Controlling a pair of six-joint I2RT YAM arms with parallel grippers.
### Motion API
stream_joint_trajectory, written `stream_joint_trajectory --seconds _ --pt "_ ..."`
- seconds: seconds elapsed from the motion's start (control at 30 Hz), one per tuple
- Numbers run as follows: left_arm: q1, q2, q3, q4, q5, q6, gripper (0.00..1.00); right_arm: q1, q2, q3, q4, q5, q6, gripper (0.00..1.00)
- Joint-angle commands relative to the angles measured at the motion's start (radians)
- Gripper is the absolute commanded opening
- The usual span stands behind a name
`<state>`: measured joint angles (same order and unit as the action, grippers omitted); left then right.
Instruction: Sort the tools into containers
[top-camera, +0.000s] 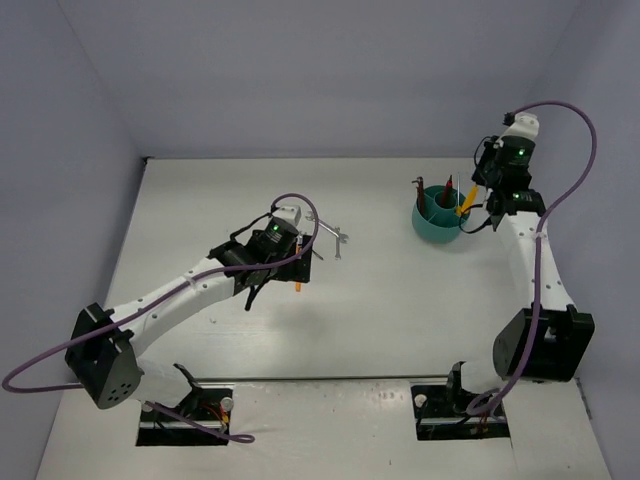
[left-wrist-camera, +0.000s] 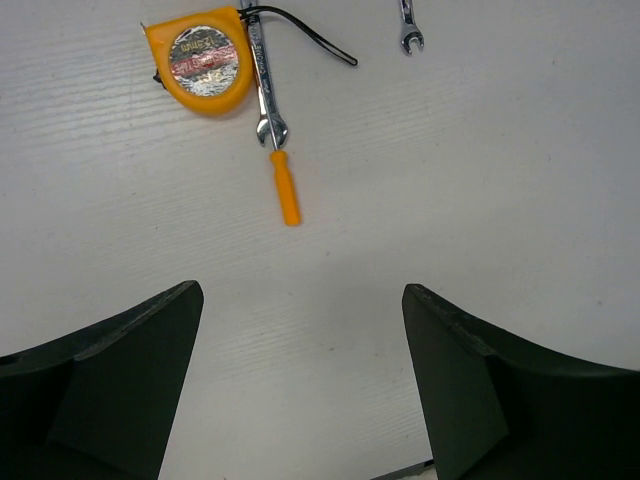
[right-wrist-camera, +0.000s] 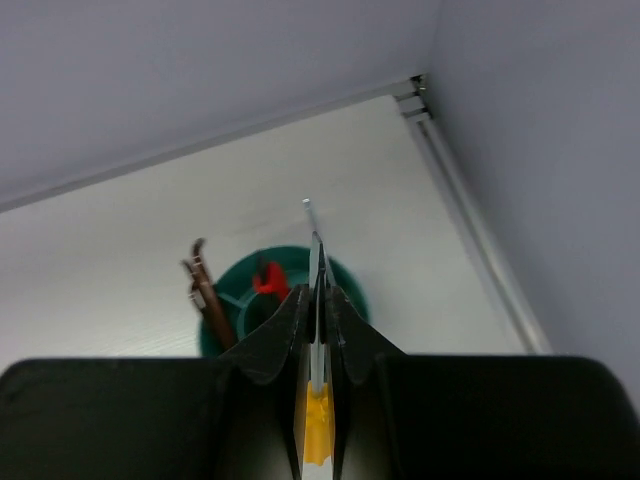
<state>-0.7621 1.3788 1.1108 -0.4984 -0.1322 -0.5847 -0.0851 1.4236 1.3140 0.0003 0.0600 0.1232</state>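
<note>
We see the right gripper (right-wrist-camera: 317, 300) pinching a yellow screwdriver (right-wrist-camera: 318, 425) over the green cup (right-wrist-camera: 350, 283), maybe touching it. The left gripper (left-wrist-camera: 300, 298) hangs wide open near the tape measure (left-wrist-camera: 203, 62).

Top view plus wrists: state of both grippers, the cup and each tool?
teal cup: upright, red-handled tool standing inside.
left gripper: open, empty.
right gripper: shut on held screwdriver, over teal cup.
tape measure: flat on table.
first wrench: flat, against tape measure.
second wrench: flat, apart.
loose screwdriver: flat, at first wrench's end.
</note>
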Motion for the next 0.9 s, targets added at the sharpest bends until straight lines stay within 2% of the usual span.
stream_joint_trajectory --seconds 0.0,0.13,0.37,0.7,0.87 --pt "0.016 -0.073 -0.018 -0.011 -0.006 -0.018 0.78 -0.069 0.129 0.125 0.097 -0.100 -0.145 0.00" --pt "0.021 -0.073 -0.032 -0.011 0.012 -0.023 0.78 -0.089 0.222 0.184 0.124 -0.166 -0.219 0.00" --pt "0.021 -0.073 -0.028 -0.011 0.013 -0.008 0.78 -0.102 0.394 0.295 0.157 -0.288 -0.253 0.00" --pt "0.021 -0.049 -0.023 -0.009 0.022 -0.008 0.78 -0.102 0.512 0.318 0.202 -0.347 -0.270 0.00" --pt "0.021 -0.035 -0.016 -0.007 0.020 -0.006 0.78 -0.102 0.518 0.275 0.212 -0.351 -0.240 0.00"
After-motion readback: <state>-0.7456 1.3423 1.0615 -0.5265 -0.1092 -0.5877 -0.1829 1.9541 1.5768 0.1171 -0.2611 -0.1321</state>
